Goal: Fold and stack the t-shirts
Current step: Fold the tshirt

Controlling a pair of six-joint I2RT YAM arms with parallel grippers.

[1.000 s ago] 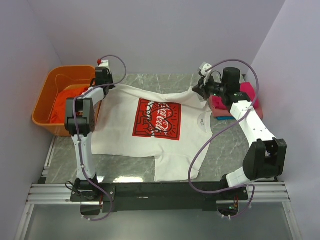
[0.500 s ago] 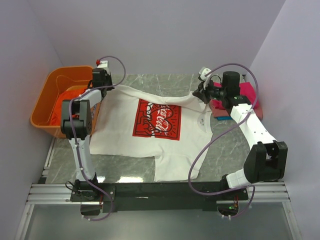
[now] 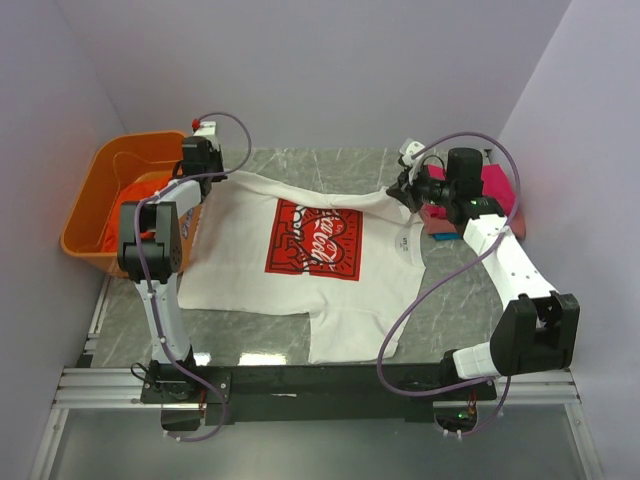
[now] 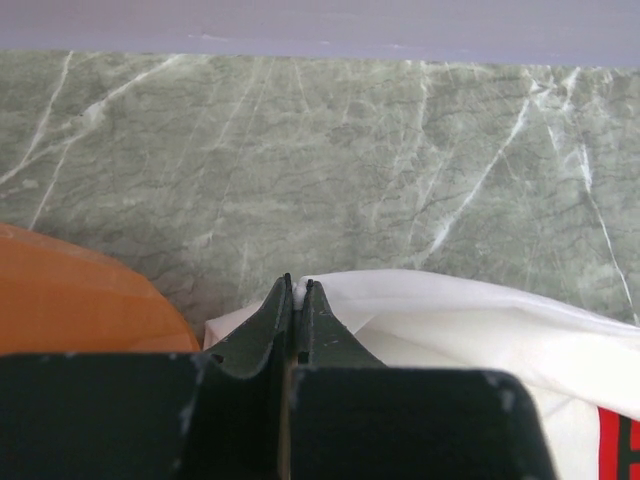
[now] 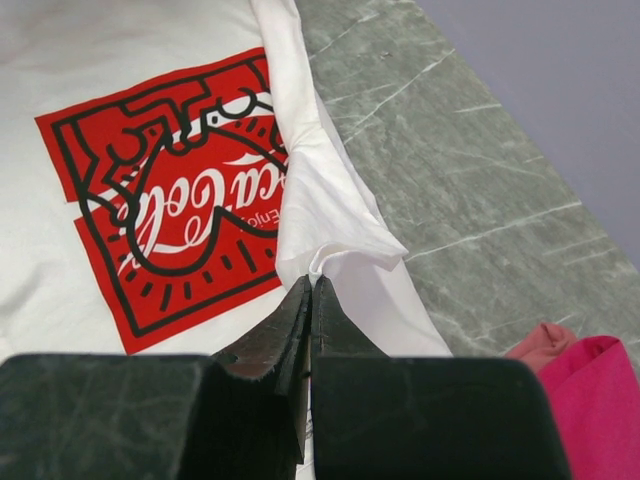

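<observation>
Cloth of the white t-shirt (image 3: 330,290) lay spread flat across the marble table (image 3: 460,290), a sleeve nearest the arm bases. At its far edge, left gripper (image 4: 297,285) and right gripper (image 5: 311,283) each pinched a fold, jaws closed.

1. The white t-shirt (image 3: 300,270) covers the middle of the table (image 3: 455,290), reaching almost to the near edge.
2. Bare marble runs along the far edge, at the near left corner and down the right side.
3. The orange basket (image 3: 85,215) blocks the far left corner, with the left pincer (image 4: 297,285) clamped on cloth just beside it.
4. A pile of magenta and pink shirts (image 3: 495,190) fills the far right corner, and the right pincer (image 5: 309,285) pinches cloth nearby.
</observation>
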